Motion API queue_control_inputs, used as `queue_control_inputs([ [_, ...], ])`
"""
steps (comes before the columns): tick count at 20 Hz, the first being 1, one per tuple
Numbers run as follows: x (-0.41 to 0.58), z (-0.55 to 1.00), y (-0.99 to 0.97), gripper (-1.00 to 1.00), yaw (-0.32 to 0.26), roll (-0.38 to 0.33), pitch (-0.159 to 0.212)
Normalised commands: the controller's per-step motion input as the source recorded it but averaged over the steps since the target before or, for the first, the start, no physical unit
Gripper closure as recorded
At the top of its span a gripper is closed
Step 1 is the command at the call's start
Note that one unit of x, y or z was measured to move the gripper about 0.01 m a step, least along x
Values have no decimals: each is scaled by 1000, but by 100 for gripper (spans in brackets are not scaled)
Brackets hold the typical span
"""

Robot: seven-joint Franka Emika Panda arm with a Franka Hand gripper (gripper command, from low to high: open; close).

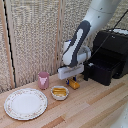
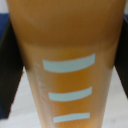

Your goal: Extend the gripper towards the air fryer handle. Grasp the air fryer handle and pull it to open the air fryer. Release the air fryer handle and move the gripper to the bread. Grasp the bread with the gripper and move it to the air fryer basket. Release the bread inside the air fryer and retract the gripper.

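Right of center in the exterior view, the white-and-black robot arm (image 1: pixel 82 37) reaches down from the upper right of the frame, and its hand (image 1: pixel 73 80) sits low over the wooden counter (image 1: pixel 90 107). Directly under the hand lies the bread (image 1: pixel 74 84), an orange-golden piece resting on the counter just to the right of the small bowl (image 1: pixel 59 92). Blue fingertips show on either side of the bread, and they press on it.

The wrist view is almost filled by the bread (image 2: pixel 67 60), blurred and very close, with three pale bluish stripes across its orange surface. A dark finger (image 2: pixel 9 70) runs along one edge of that picture and another dark edge shows on the opposite side, so the bread lies between the two fingers; they are closed on it.

At the right of the exterior view stands the air fryer (image 1: pixel 114 47), matte black, with the air fryer basket (image 1: pixel 104 67) pulled out toward the center of the frame, its dark hollow open to view. The hand is near the basket's front but apart from it.

In the lower left a patterned plate (image 1: pixel 25 103) rests on the counter, with a pink cup (image 1: pixel 43 80) just behind it. The small bowl holds a paler yellow piece (image 1: pixel 59 91).
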Motion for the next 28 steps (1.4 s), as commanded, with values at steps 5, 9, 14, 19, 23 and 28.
queue_control_inputs([
  [5, -13, 950, 96, 100, -299, -12, -57],
  [9, 51, 792, -82, 100, -304, -23, -19],
  [14, 22, 430, -166, 100, -293, -3, -128],
  [19, 149, 426, -343, 100, -232, 0, -135],
  [23, 231, 482, -524, 100, -164, 5, -123],
  [28, 267, 598, -734, 100, -90, 54, -80],
])
